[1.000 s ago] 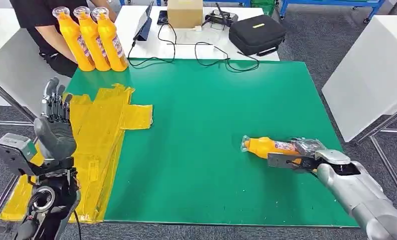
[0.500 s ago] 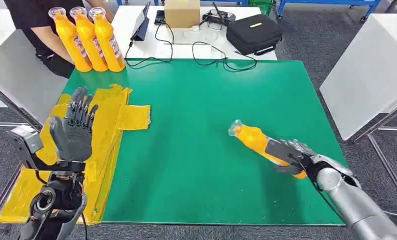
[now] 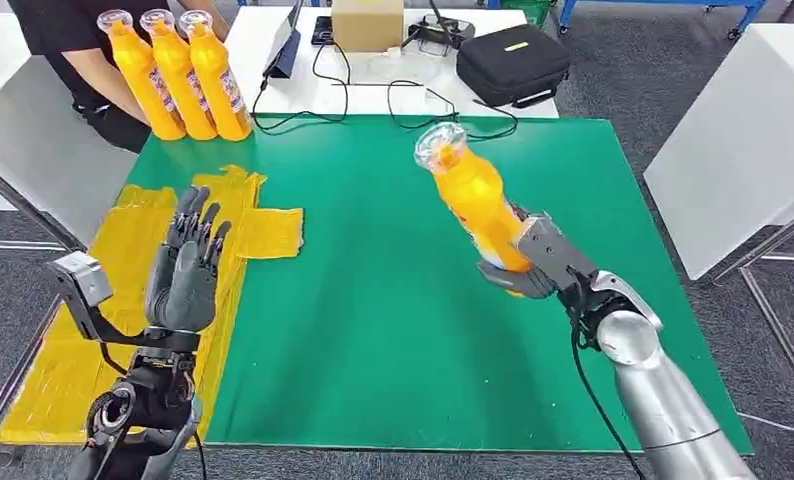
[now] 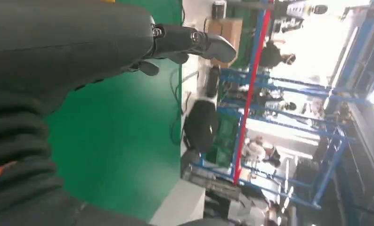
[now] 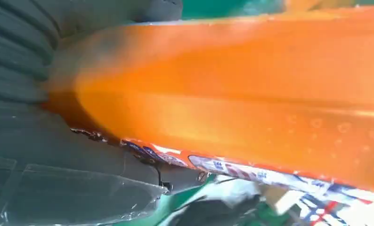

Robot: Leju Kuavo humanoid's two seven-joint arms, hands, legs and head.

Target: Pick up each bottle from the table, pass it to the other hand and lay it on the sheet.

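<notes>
My right hand [image 3: 539, 260] grips an orange bottle [image 3: 470, 192] by its lower body and holds it raised above the green mat [image 3: 393, 300], cap tilted up and to the left. In the right wrist view the orange bottle [image 5: 232, 99] lies close against my right hand [image 5: 44, 155]. My left hand [image 3: 185, 270] is raised over the mat's left edge, fingers straight and apart, holding nothing. Its fingers [image 4: 194, 40] reach over the mat in the left wrist view. The yellow sheet [image 3: 103, 330] lies at the left. Three more orange bottles [image 3: 178, 75] stand upright at the mat's far left corner.
A person in black [image 3: 73, 45] stands behind the three bottles. Behind the mat a white table carries a cardboard box [image 3: 366, 22], a black case [image 3: 513, 62], cables [image 3: 393, 100] and a tablet [image 3: 291, 45]. A white table [image 3: 743, 140] stands to the right.
My right hand has lifted the bottle off the mat and swung it up and leftward, turning it from lying to nearly upright. My left hand has moved rightward toward the mat.
</notes>
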